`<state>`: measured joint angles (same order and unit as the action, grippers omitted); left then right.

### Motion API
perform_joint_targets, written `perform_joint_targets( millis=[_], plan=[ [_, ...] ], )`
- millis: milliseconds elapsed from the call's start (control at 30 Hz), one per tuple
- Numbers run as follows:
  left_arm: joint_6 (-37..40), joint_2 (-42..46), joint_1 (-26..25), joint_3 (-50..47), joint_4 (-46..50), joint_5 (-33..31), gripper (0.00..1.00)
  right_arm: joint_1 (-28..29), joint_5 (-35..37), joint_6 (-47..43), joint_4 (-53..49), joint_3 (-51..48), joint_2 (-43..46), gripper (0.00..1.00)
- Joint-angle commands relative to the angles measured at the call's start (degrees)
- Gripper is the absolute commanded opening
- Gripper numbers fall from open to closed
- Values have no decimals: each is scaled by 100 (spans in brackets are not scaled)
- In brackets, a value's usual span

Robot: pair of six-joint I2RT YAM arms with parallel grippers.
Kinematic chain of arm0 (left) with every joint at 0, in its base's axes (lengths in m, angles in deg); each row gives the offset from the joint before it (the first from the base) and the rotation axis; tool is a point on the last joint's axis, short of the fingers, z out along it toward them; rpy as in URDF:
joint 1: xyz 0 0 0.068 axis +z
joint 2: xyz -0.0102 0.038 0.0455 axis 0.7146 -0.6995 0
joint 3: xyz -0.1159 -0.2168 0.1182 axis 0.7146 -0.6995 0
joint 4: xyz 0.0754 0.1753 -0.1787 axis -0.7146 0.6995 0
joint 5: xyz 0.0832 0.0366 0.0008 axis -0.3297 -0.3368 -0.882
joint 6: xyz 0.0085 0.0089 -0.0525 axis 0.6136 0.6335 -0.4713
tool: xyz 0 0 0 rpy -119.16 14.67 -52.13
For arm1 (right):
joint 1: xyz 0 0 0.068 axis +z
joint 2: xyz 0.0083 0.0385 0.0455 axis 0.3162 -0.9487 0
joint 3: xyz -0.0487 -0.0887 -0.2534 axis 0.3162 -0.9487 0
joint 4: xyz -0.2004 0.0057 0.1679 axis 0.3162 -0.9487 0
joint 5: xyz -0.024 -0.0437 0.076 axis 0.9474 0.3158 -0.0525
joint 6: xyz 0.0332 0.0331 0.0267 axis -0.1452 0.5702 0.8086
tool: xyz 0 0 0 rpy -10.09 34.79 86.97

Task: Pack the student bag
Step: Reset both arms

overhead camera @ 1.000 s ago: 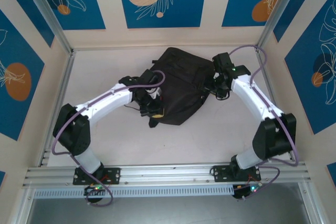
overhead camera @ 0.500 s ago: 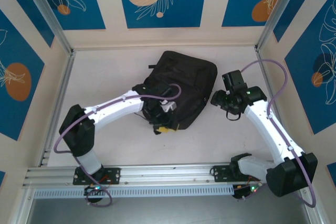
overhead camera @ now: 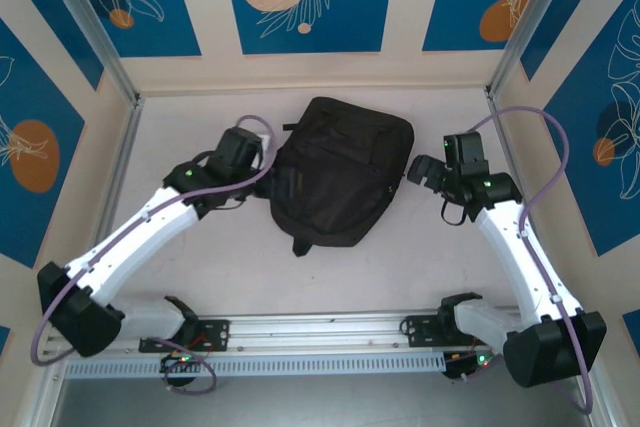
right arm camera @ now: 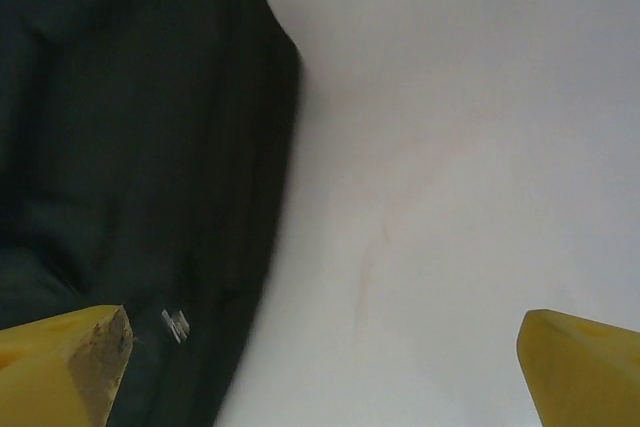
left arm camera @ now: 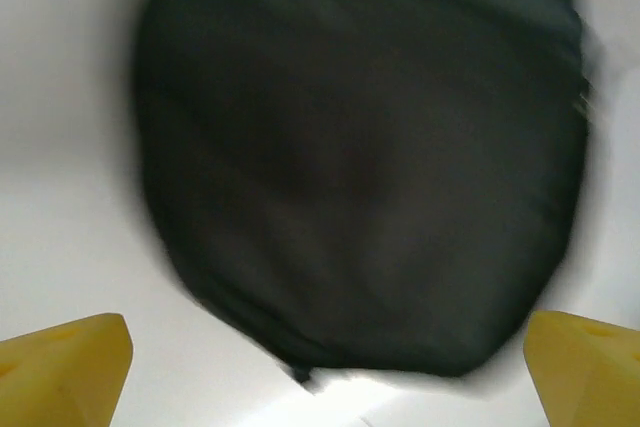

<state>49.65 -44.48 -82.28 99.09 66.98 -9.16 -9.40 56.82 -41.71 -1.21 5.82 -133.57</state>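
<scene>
White table (overhead camera: pixel 380 277) carrying student bag (overhead camera: pixel 340 182) at centre, long axis running far-right to near-left. Left gripper (left arm camera: pixel 327 319), right gripper (right arm camera: pixel 322 315) flanking it, jaws gaping, gripping nothing; left sitting nearer.

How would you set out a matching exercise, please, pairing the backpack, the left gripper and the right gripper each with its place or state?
Things:
1. backpack
2. left gripper
3. right gripper

Descriptions:
A. open, by the backpack's right side
B. black, lying flat on the white table
C. open, by the backpack's left side

Pairs: 1-B, 2-C, 3-A
</scene>
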Motion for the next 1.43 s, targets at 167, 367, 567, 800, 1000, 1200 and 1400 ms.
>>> perform_joint_targets(
  millis=[167, 367, 567, 800, 1000, 1200, 1400],
  plan=[
    [2513, 697, 1848, -3189, -3818, -939, 100, -88, -970, -2399, 3129, -1563, -307, 99],
    [2204, 6, 2555, -4627, -6617, -1134, 100, -1061, -1708, -1896, 7516, -4094, -300, 99],
    [2827, -1643, 2747, -4079, -8043, -692, 100, -1534, -2771, -1964, 10067, -4436, -2011, 99],
    [2645, -1720, 3284, -4364, -8391, 761, 100, -995, -1354, -2074, 9081, -3463, -2854, 99],
    [2654, -1698, 3288, -4382, -8398, 758, 100, -835, -1016, -2174, 8923, -3464, -2773, 99],
    [2654, -1720, 3294, -4333, -8328, 767, 100, -825, -1293, -2297, 8870, -3434, -2773, 99],
    [2654, -1689, 3295, -4362, -8351, 776, 100, -833, -1333, -2298, 8826, -3412, -2774, 99]
  ],
)
